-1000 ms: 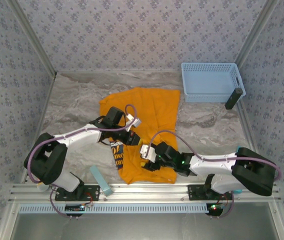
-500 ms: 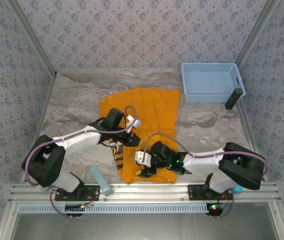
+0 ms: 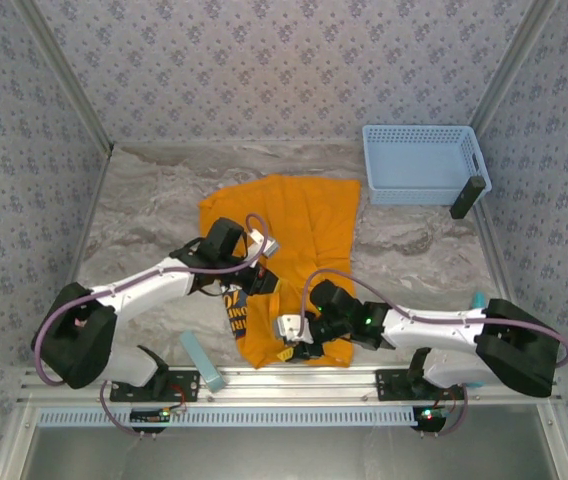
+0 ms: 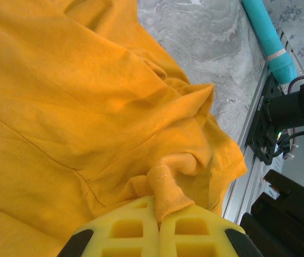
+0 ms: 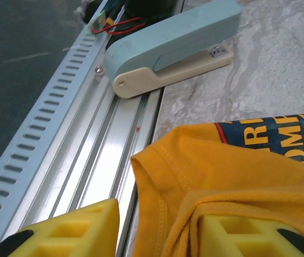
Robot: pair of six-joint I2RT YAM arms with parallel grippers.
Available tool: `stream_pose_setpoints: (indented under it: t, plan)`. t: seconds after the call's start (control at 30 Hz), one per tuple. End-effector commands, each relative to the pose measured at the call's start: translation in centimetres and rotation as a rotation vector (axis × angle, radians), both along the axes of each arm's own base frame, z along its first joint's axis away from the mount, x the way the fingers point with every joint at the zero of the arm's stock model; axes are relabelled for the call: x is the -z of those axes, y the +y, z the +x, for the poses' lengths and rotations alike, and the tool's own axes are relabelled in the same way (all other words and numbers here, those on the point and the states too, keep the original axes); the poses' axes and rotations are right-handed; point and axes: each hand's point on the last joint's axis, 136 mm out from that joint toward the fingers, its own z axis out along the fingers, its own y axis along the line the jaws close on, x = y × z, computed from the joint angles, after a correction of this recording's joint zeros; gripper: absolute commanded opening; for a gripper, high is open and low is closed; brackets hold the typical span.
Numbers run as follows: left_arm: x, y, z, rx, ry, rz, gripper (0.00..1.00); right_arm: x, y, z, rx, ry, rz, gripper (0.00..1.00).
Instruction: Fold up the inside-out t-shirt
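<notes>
Top view: the orange-yellow soft cotton t-shirt [image 3: 304, 215] lies in the middle of the grey marbled table [image 3: 414, 250], long axis near-to-far; which end is the neck I cannot tell. Left wrist: the left gripper [image 4: 158, 227] is clamped on 1 pinched fold. Right wrist: the right gripper [image 5: 157, 230] stands parted astride the near hem, gripping nothing; it should probably close deep over the hem before lifting.

dark print [image 5: 272, 136] on t-shirt [image 5: 232, 182], letters cut off, unreadable
</notes>
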Motion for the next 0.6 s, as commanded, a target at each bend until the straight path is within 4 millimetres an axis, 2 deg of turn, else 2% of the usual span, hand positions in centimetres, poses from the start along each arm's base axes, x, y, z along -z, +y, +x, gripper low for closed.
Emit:
stream_pose_setpoints:
  t: [0.0,0.1,0.2,0.27,0.47,0.53,0.57]
  plan:
    - [-0.7,-0.1,0.6,0.004,-0.093,-0.016,0.05,-0.1,-0.9,-1.6,-0.092,0.023,-0.049,0.40]
    - [-0.3,-0.3,0.3,0.015,-0.115,-0.003,0.05,0.1,-0.7,0.0,-0.021,0.002,-0.063,0.46]
    - [0.3,-0.2,0.2,0.010,-0.125,0.008,0.06,-0.4,-0.8,1.3,0.030,0.067,-0.052,0.48]
    - [0.5,-0.2,0.4,0.004,-0.133,0.006,0.06,-0.9,-0.9,1.5,0.019,0.125,-0.034,0.45]
    - [0.0,-0.3,0.6,-0.003,-0.153,-0.006,0.06,-0.5,-0.8,1.8,0.008,0.233,-0.054,0.38]
    - [0.1,-0.3,0.7,-0.008,-0.159,-0.007,0.06,-0.1,-0.5,2.1,0.017,0.234,-0.066,0.39]
    - [0.1,-0.3,0.8,-0.009,-0.159,-0.007,0.06,0.4,-0.4,2.5,0.045,0.227,-0.079,0.43]
